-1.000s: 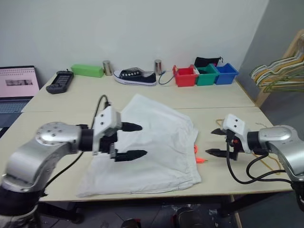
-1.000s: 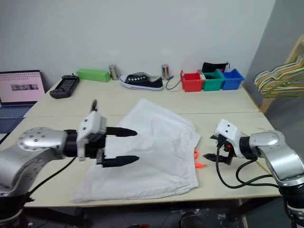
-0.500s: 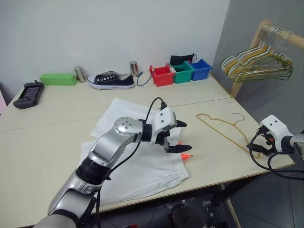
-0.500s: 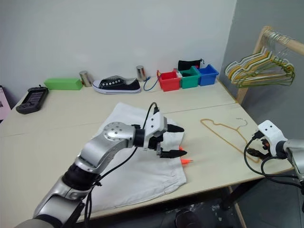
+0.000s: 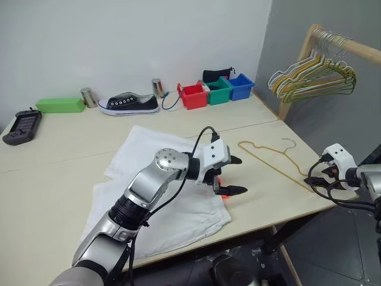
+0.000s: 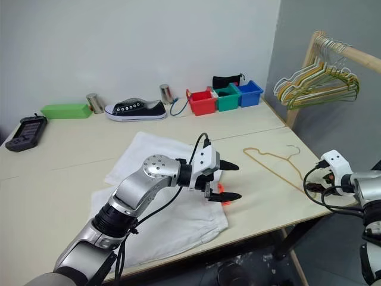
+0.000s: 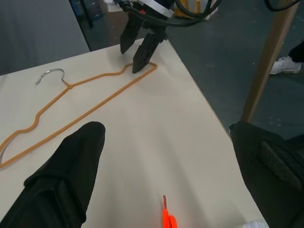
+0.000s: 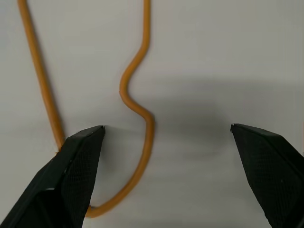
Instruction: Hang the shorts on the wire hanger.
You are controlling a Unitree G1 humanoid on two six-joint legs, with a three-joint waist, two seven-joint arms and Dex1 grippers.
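Observation:
The white shorts (image 5: 161,193) lie flat on the table, their orange-red drawstring tips (image 5: 225,195) at the right edge. My left gripper (image 5: 236,175) hovers open just above those tips, with nothing between its fingers. The yellow-gold wire hanger (image 7: 68,86) lies flat on the table to the right of the shorts, its hook toward the back. At the hanger's end near the table's right edge, my right gripper (image 5: 315,180) points down and stands open, its fingers (image 8: 80,161) either side of the bent wire (image 8: 151,137) without touching it.
A wooden rack with a bunch of pale hangers (image 5: 309,74) stands past the table's right side. Red, green and blue bins (image 5: 193,95), a black shoe (image 5: 128,102), a green box (image 5: 59,105) and a handheld device (image 5: 21,119) line the back.
The camera has swung right. My left gripper has crossed the shorts from their left part to the drawstring tips. The right gripper has moved from beside the tips to the hanger's end.

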